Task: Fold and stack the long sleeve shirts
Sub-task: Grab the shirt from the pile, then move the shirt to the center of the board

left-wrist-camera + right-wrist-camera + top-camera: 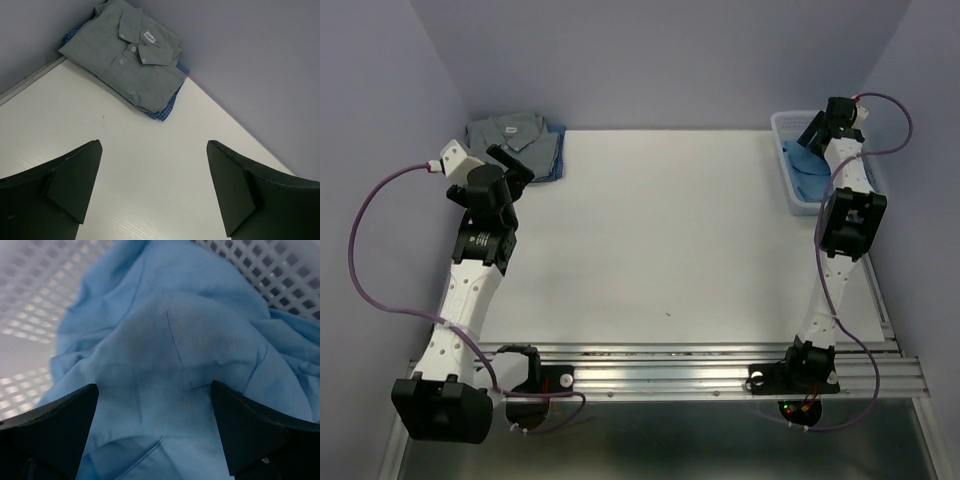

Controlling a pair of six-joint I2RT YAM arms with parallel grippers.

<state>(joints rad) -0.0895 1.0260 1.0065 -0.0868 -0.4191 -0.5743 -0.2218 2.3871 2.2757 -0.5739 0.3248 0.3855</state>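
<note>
A folded grey-green shirt [510, 135] with a white neck label lies at the far left corner on top of a blue checked one [552, 160]; it also shows in the left wrist view [130, 65]. My left gripper [512, 163] is open and empty, just in front of that stack, above bare table [155, 150]. A crumpled light blue shirt [808, 172] lies in the white mesh basket [782, 122] at the far right. My right gripper [813, 130] is open, low over that shirt [170, 355], its fingers on either side of a fold.
The basket's mesh walls [35, 285] close in around the right gripper. Purple walls meet behind the table. An aluminium rail [670, 370] runs along the near edge by the arm bases.
</note>
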